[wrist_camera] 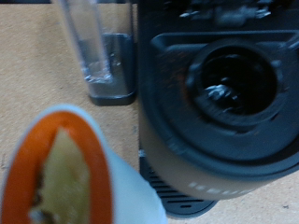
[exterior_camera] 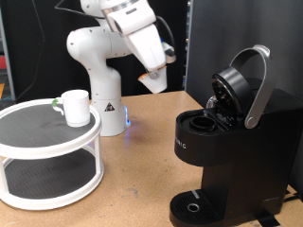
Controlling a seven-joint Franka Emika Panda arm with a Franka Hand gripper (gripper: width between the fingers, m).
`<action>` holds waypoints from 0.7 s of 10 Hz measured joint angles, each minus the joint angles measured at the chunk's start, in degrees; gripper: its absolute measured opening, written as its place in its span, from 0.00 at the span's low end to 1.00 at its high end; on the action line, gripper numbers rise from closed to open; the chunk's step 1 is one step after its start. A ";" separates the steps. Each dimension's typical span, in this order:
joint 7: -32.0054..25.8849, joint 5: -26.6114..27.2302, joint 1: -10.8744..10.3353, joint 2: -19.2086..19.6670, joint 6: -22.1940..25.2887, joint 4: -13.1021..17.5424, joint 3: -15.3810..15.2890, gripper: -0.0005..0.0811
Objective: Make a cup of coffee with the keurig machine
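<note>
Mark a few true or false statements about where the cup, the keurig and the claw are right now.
1. The keurig's lid is up. True.
2. The cup stands on the drip tray. False: it is on the top tier of the white round stand, at the exterior view's left.
3. The claw hangs in the air to the exterior view's left of the lid. True.
4. A pod lies in the brew chamber. False: the chamber looks empty, and the orange-rimmed pod shows close to the wrist camera, outside the keurig.
</note>
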State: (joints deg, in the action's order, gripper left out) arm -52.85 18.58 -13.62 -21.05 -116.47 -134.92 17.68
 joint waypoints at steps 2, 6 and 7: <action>1.21 2.31 -0.98 3.11 -2.74 2.47 -1.14 0.12; 0.78 4.47 -2.44 6.52 -4.02 5.89 -2.19 0.12; 0.78 4.47 -2.45 6.52 -4.15 5.91 -2.25 0.12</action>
State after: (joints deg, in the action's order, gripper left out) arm -52.07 23.05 -16.07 -14.52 -120.61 -129.01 15.44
